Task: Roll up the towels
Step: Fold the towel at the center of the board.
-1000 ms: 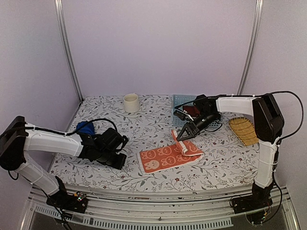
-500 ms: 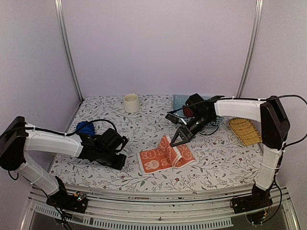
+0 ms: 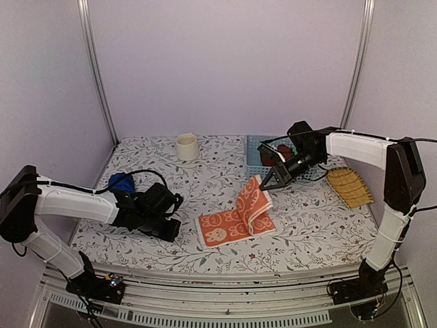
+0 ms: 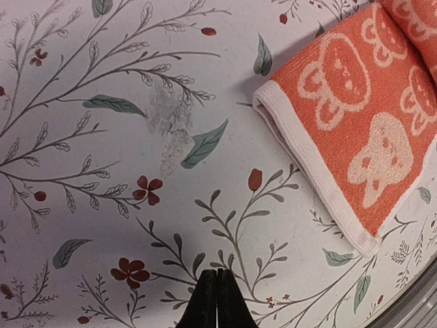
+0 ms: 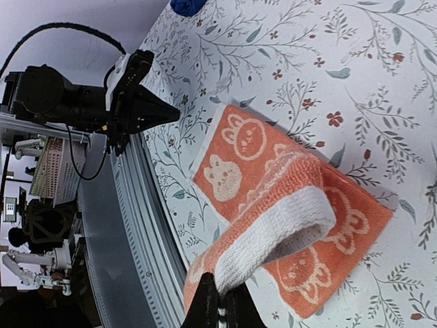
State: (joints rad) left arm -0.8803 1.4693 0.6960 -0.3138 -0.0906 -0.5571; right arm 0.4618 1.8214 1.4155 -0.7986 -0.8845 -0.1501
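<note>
The orange-salmon towel (image 3: 225,225) with white rabbit shapes lies near the table's front middle. Its right end is lifted in a fold (image 3: 251,199). My right gripper (image 3: 265,184) is shut on that end's white-hemmed edge and holds it above the table. In the right wrist view the towel (image 5: 273,171) hangs in a loop from the shut gripper (image 5: 220,304). My left gripper (image 3: 172,231) is shut and empty, low over the table just left of the towel's near-left corner (image 4: 328,137); its tips (image 4: 218,290) touch each other. The blue towel (image 3: 121,182) lies bunched at the left behind the left arm.
A cream cup (image 3: 186,146) stands at the back. A blue mesh basket (image 3: 258,152) sits behind the right gripper. A woven yellow tray (image 3: 349,186) lies at the right. The metal rail (image 5: 147,246) runs along the table's front edge.
My right gripper first carried the towel's end left and down, then pulled it up and back to the right, so the fold now stands higher. The left arm has not moved.
</note>
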